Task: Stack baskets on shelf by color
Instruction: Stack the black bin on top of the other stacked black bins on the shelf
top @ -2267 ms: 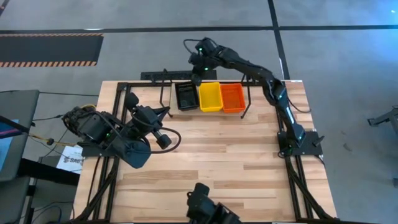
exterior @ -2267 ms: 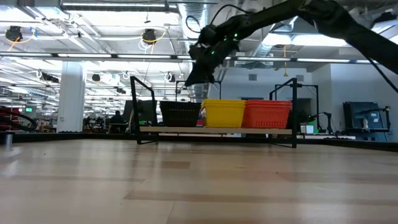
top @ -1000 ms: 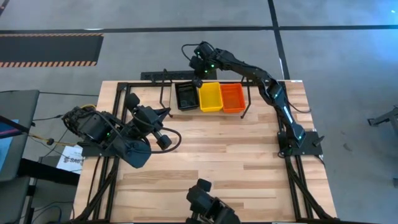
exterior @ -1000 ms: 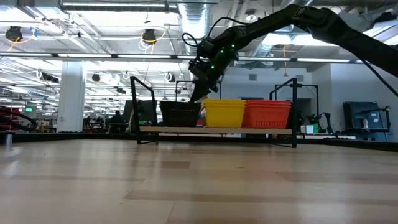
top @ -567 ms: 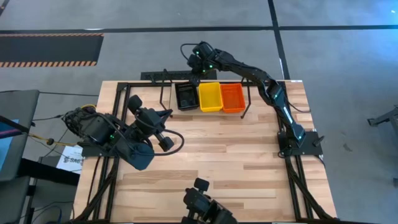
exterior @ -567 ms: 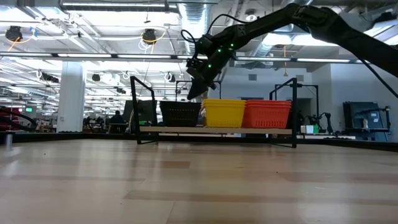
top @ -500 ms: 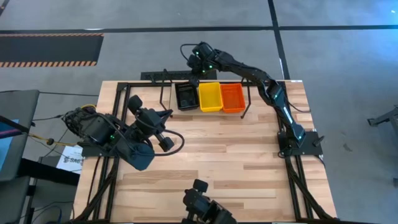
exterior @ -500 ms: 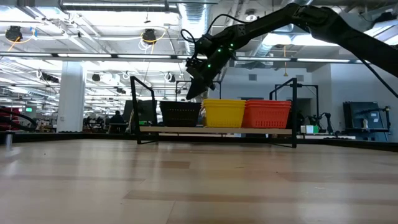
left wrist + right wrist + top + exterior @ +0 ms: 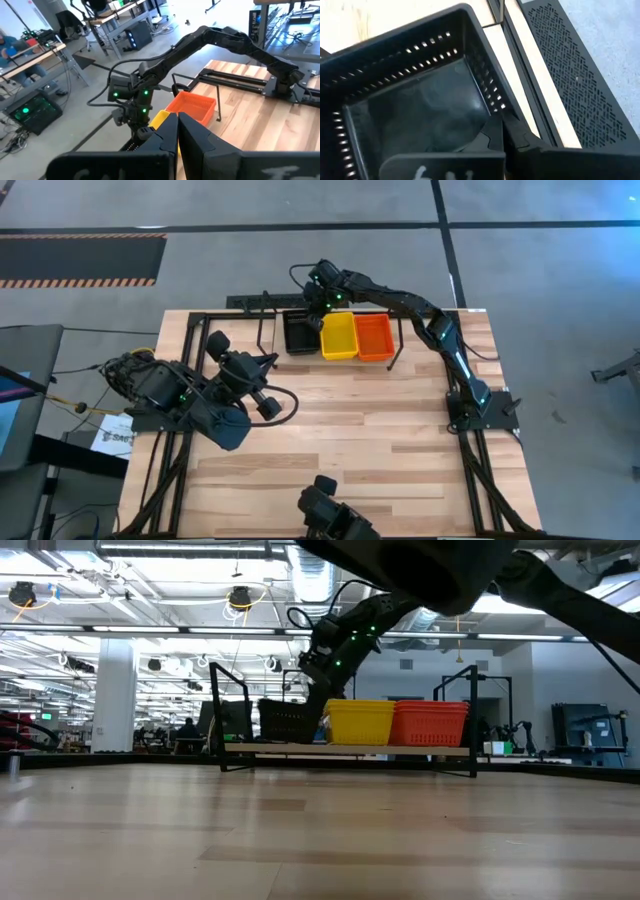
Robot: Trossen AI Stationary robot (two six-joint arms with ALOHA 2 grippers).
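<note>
At the top centre of the high view, the shelf (image 9: 398,340) on the bench (image 9: 340,430) carries a black basket (image 9: 298,335), a yellow basket (image 9: 339,336) and a red basket (image 9: 375,337) side by side; the right pincer (image 9: 320,310) hangs closed and empty at the black one's far edge, while the left pincer (image 9: 268,405) waits closed at middle left. In the low view the three stacks stand level. The right wrist view looks into the black basket: light, stiff, slotted plastic, probably best pinched by one rim
</note>
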